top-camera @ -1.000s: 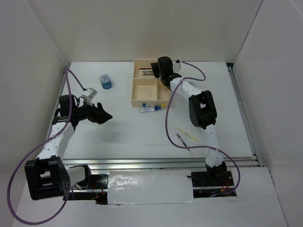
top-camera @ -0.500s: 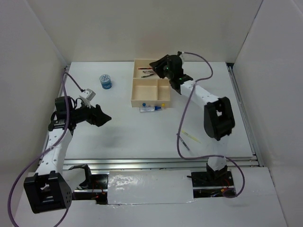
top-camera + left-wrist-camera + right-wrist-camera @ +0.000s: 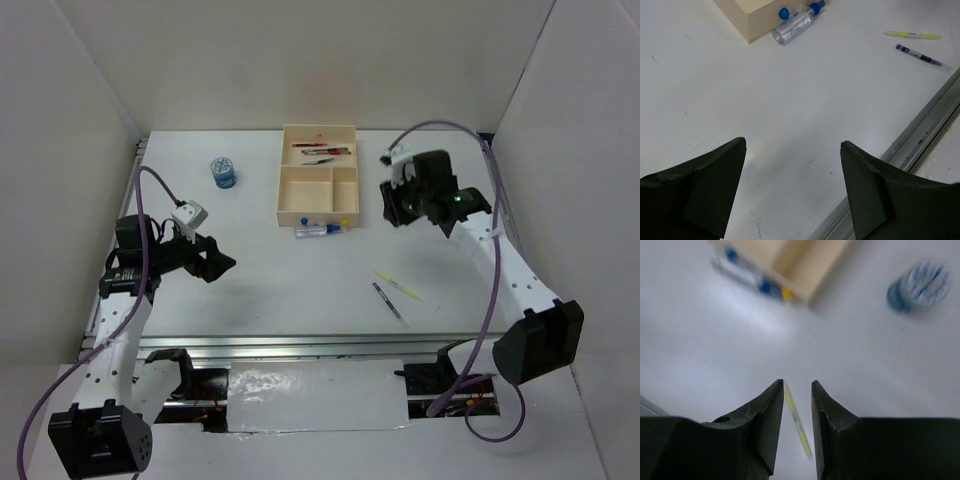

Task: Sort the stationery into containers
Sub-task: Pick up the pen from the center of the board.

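The cream tray [image 3: 282,190] stands at the back middle, with red and dark pens [image 3: 322,151] in its long far section. A clear bottle with a blue cap [image 3: 318,230] [image 3: 797,25] lies against the tray's near wall. Small blue [image 3: 306,217] and yellow [image 3: 345,221] pieces sit at that wall. A yellow pen [image 3: 398,285] [image 3: 912,35] [image 3: 797,422] and a purple pen [image 3: 390,303] [image 3: 920,54] lie on the table nearer me. A blue-and-white cylinder [image 3: 224,173] [image 3: 920,287] stands left of the tray. My right gripper [image 3: 395,205] [image 3: 797,385] hovers right of the tray, narrowly open and empty. My left gripper [image 3: 215,262] [image 3: 792,145] hangs wide open at the left.
A metal rail [image 3: 920,135] runs along the table's near edge. White walls close in the table on the left, back and right. The right arm's purple cable [image 3: 440,125] arcs above the back right corner.
My right arm has swung off the tray to the right and toward the near side, its jaws slightly narrower. My left arm has drawn back a little toward the near left.
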Tool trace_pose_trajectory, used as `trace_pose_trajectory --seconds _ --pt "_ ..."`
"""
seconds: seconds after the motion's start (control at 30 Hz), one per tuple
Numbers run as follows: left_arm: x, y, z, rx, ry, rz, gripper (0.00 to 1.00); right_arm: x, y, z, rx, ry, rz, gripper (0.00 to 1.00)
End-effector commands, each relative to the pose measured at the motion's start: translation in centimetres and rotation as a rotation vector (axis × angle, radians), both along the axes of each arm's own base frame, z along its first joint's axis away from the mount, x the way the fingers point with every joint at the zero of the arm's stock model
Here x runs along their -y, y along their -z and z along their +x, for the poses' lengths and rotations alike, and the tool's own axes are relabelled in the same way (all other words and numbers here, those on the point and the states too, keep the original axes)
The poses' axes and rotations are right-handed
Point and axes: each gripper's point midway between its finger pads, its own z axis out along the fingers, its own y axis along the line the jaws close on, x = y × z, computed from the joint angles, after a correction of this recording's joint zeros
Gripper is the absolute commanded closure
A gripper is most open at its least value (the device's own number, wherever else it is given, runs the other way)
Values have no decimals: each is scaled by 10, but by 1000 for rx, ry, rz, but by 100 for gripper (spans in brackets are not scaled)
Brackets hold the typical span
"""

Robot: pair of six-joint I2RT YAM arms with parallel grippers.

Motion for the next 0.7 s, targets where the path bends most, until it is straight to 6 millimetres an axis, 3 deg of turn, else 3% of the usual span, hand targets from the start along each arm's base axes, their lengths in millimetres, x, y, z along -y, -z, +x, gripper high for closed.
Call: trace_pose_trajectory --seconds 0.0,0.03,0.1,0.23,0.67 --pt "1 -1 2 23 19 15 12 50 116 -75 -365 -135 -344 64" --pt "2 -2 2 26 22 12 12 56 137 -89 -414 -161 -373 61" --pt "1 -2 3 27 19 10 12 60 157 -103 -447 -185 -399 59" --pt "0 1 1 27 15 23 12 59 182 -115 -491 -260 -443 57" --pt "-2 7 0 26 15 43 12 50 220 -102 -541 -316 -487 56"
